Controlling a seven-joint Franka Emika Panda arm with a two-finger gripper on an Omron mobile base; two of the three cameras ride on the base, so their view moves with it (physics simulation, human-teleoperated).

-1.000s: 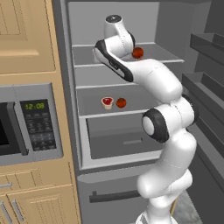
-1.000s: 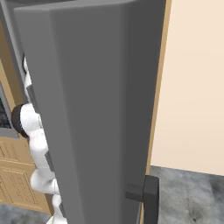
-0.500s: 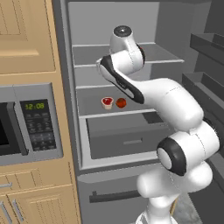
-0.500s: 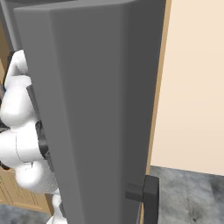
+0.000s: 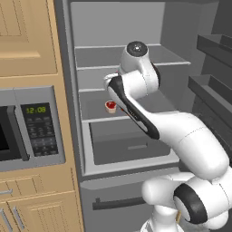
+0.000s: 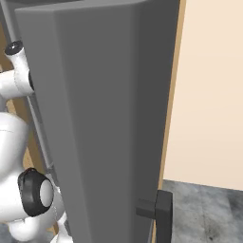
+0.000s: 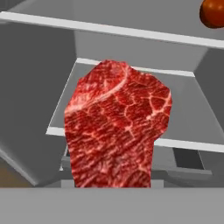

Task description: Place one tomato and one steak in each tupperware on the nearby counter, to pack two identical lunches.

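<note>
— Where is the steak (image 7: 117, 127) seen, relative to the fingers?
— In the hand view it is seen upright and very close, rising from the bottom edge where the fingertips belong; the tips themselves are covered by the meat

— Is it gripped?
— It is carried clear of every shelf, so the jaws are taken to be closed narrowly on its lower end. The exact contact cannot be made out

— What is seen behind it?
— The inside of the open fridge (image 5: 118, 27). A shelf (image 7: 131, 31) is crossed above the meat, and a tomato (image 7: 213, 12) is seen above that shelf's front edge, at the far upper right, well apart from the held piece

— And from the left base view?
— The arm (image 5: 181, 131) is held in front of the open fridge. A small white cup with red contents is left standing on the middle shelf near its front edge, just beside the arm
</note>
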